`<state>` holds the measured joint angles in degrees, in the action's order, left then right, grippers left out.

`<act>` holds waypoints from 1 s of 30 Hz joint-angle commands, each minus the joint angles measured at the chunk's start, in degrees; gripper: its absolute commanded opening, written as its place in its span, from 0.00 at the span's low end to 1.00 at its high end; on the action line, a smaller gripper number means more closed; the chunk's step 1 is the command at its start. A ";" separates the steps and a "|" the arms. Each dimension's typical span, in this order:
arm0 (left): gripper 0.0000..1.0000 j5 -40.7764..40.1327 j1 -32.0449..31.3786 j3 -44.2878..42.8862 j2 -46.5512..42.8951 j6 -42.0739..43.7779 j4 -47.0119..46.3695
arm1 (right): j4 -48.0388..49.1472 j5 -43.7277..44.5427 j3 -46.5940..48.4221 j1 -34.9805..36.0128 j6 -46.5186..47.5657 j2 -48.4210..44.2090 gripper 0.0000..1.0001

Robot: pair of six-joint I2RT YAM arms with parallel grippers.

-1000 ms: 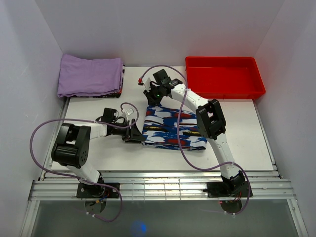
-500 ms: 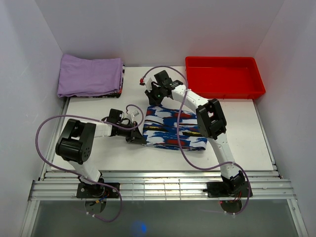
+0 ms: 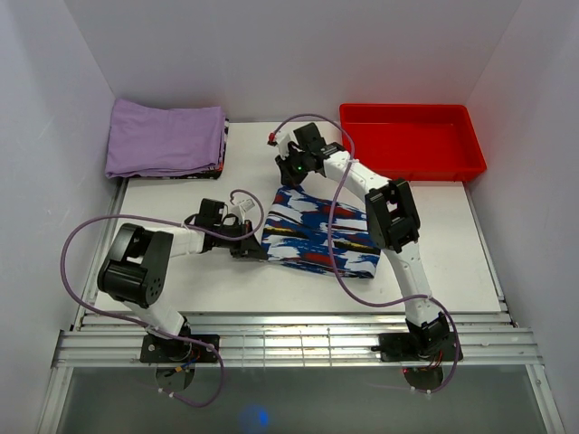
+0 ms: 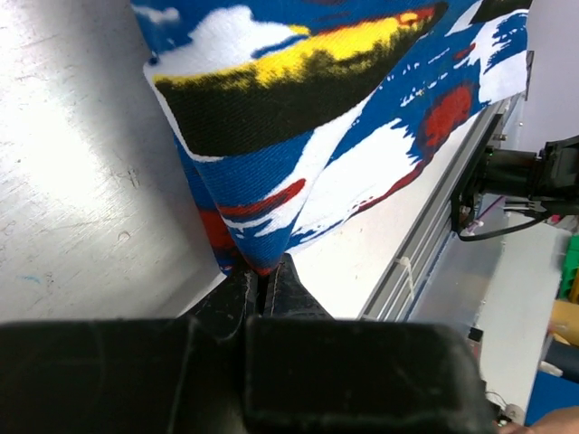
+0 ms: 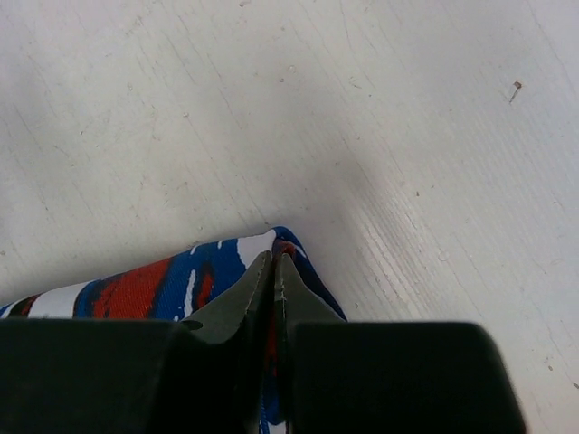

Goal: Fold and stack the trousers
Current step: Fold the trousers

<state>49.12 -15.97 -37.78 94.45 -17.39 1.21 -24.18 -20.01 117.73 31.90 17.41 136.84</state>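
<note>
White enclosure walls close off a pale desk (image 3: 443,244), and the trousers (image 3: 318,237) lie at its middle as a folded rectangle, between the two arms and well apart from the red tray (image 3: 412,170) at the far right. A lilac folded cloth (image 3: 165,140) sits at the far left corner. Your left end effector (image 4: 262,276) is clamped on the near-left corner of the bundle, with several printed layers drawn down into its jaws. Your right end effector (image 5: 273,262) is clamped on the far-left corner, where only a small tip of fabric shows at the tips. Finding: both grips sit on the same short edge, so the step in hand appears to be pulling that edge straight and flat on the desk. Recommendation: keep both corners low and level, widen the spacing between the arms until the edge lies flat without being stretched, and move slowly at first. The right-hand bite looks shallow and may not hold every layer; watch for lower layers sagging away from it
</note>
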 commanded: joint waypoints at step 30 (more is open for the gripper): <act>0.55 5.28 3.13 -1.60 -8.94 0.77 9.43 | -23.01 -11.28 -11.45 -3.86 17.66 -20.20 0.20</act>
<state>50.89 -12.73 -38.00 87.94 -17.28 11.55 -37.85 -28.32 112.03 27.79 30.61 117.14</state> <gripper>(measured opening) 0.563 0.228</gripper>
